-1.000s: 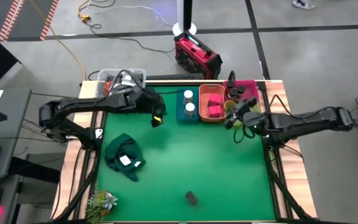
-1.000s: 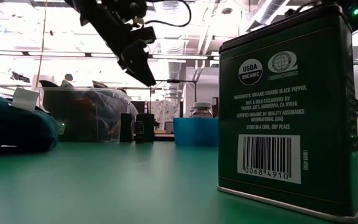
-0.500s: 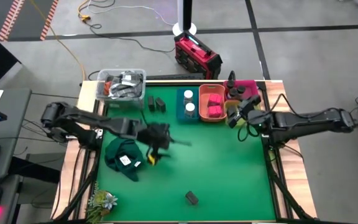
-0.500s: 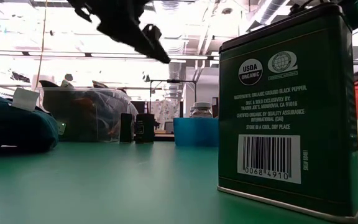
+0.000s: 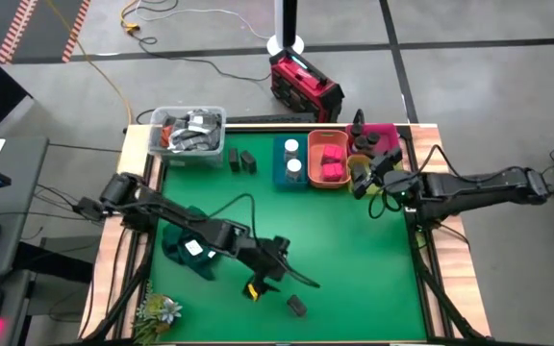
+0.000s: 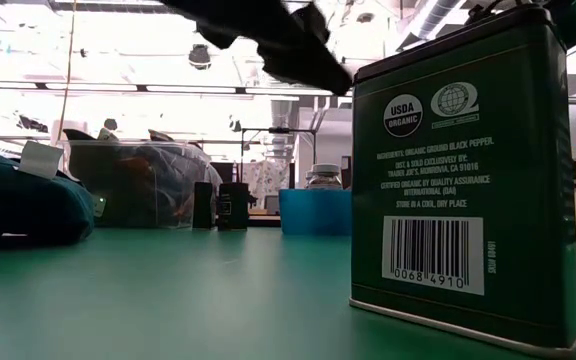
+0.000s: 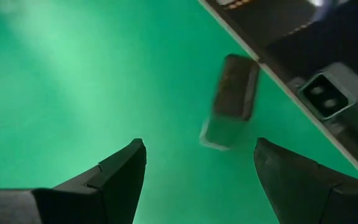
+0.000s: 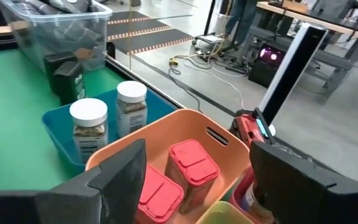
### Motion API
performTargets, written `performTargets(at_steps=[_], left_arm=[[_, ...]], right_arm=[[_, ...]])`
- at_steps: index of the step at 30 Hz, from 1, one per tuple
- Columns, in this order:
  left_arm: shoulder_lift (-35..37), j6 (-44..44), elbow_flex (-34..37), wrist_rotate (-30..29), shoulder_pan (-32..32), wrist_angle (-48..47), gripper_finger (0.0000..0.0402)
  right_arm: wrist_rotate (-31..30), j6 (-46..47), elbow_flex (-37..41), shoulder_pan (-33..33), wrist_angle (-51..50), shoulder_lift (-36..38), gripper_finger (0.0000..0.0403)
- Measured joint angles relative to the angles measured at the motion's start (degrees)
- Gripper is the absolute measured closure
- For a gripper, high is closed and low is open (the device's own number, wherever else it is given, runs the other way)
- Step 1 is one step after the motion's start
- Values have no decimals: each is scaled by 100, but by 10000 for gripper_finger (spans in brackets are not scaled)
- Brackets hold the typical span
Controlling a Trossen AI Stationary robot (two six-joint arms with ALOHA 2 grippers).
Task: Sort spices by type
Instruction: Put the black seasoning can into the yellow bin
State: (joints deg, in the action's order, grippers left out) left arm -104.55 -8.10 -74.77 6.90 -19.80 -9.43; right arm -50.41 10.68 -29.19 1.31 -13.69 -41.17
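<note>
Fingers of the left gripper [image 7: 194, 168] are spread wide, empty, hovering above a dark tin [image 7: 230, 99] standing near the mat's front edge; its label is blurred. Right gripper [image 8: 194, 180] is held open over the bins.

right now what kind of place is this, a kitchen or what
Probably a lab or workshop, not a kitchen: concrete floor with loose cables, a red equipment case behind the table, and workbenches beyond.

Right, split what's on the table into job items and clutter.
Job:
lone tin near the front edge
two tins at the back
white-capped jars in the blue bin
pink boxes in the orange bin

Clutter:
green cloth
clear tub
flower sprig
</note>
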Motion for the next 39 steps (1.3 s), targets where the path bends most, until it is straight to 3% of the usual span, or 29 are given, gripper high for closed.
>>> performTargets(at_steps=[8,18,28,39], left_arm=[[-591,-57,-428,425,-60,186,119],[-624,-183,-371,788,-122,669,119],[-1310,-573,-372,185,-322,1549,119],[-1371,-349,-371,191,-256,1504,130]], right_arm=[[0,-2,0,54,-4,0,88],[0,-6,0,45,-44,0,88],[4,37,2,47,-88,-7,88],[8,50,4,61,-66,-7,88]])
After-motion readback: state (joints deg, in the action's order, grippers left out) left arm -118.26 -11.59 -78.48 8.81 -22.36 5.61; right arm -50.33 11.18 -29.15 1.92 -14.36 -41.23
